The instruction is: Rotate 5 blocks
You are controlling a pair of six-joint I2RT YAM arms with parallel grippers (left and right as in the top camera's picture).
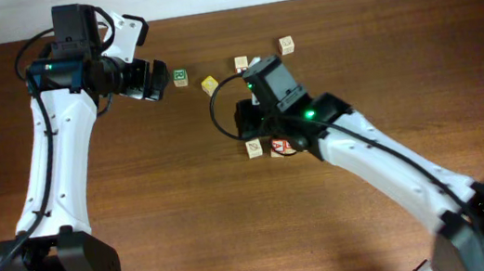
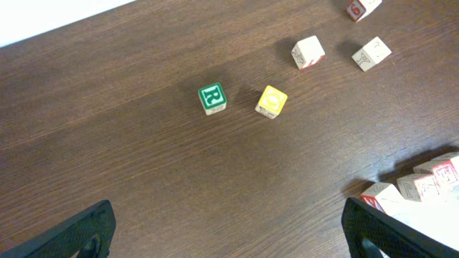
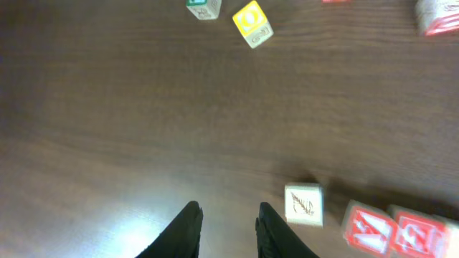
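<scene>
Handling is looking straightforward. Each cube is probably light, rigid and hard to damage. The flat printed faces may be a little slick, so a hold across two opposite side faces, low and centred, is seeming best before any turn. A cube this light will likely skid or tip if one finger is touching it ahead of the other.

A black-lettered pale block (image 3: 303, 204) is lying just beside the right gripper (image 3: 229, 226), roughly midway across the surface (image 1: 418, 47). Two red-printed blocks (image 3: 369, 231) are sitting next to it in a short row. These neighbours are sitting close, so gripping the pale one by its free faces is looking wiser.

Two further pale blocks (image 2: 308, 51) are lying a little apart nearer the far edge, with a red-topped block (image 2: 356, 8) beyond them. A green-lettered cube (image 2: 212, 98) and a yellow-faced cube (image 2: 272, 101) are sitting side by side, closer to the left gripper (image 2: 233, 236).

The right gripper's jaws are standing only narrowly apart, with bare wood showing between them. It is gripping nothing and is hanging beside the black-lettered pale block, not over it. The left gripper is standing spread as wide as it goes, also empty, over bare wood and well apart from every cube.

No tray, box or bin is showing; every cube is resting directly on the surface.
</scene>
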